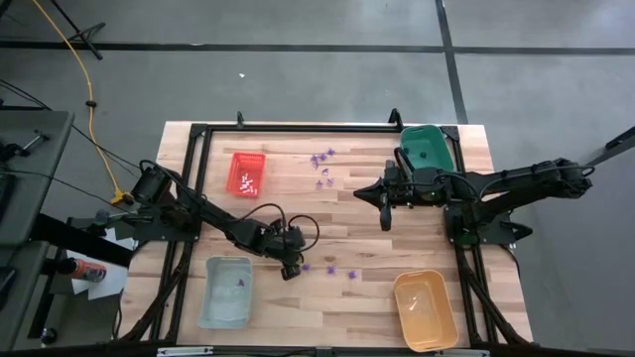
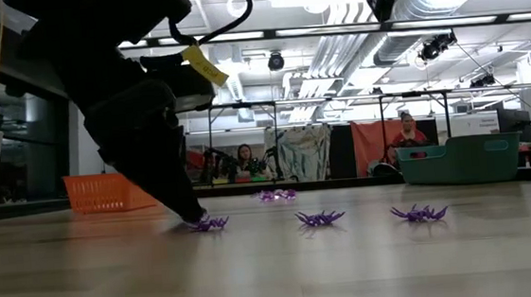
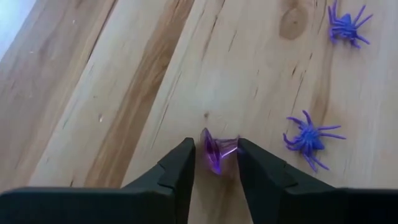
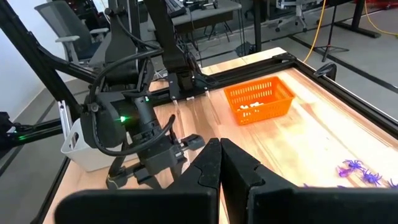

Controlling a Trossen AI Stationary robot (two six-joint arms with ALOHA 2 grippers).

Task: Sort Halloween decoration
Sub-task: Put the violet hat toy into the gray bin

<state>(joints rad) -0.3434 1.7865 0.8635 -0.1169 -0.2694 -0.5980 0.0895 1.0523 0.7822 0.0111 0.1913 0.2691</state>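
From above, the pale slatted-wood counter (image 1: 327,297) carries four rectangular plastic trays: a red one (image 1: 248,174) holding small whitish pieces, a green one (image 1: 428,148), a translucent pale blue one (image 1: 226,292) and an orange one (image 1: 426,308). The left pincer (image 1: 291,268) reaches down to the counter just beside the blue tray, with purple spiders (image 1: 349,272) scattered nearby and another cluster (image 1: 322,159) between the red and green trays. The right pincer (image 1: 386,218) hangs over mid-counter, well apart from the pieces. At counter height, the left arm's dark tip meets a spiky purple spider (image 2: 210,223); two more leggy spiders (image 2: 320,218) lie beyond. The left wrist view shows the matte black fingers (image 3: 180,168) partly open, flanking a glossy purple spider (image 3: 214,150) tipped on edge between them, the pads close against it; two flat spiders (image 3: 308,139) lie near on the grained wood. In the right wrist view, that pincer (image 4: 220,155) has its fingers pressed together, holding nothing.
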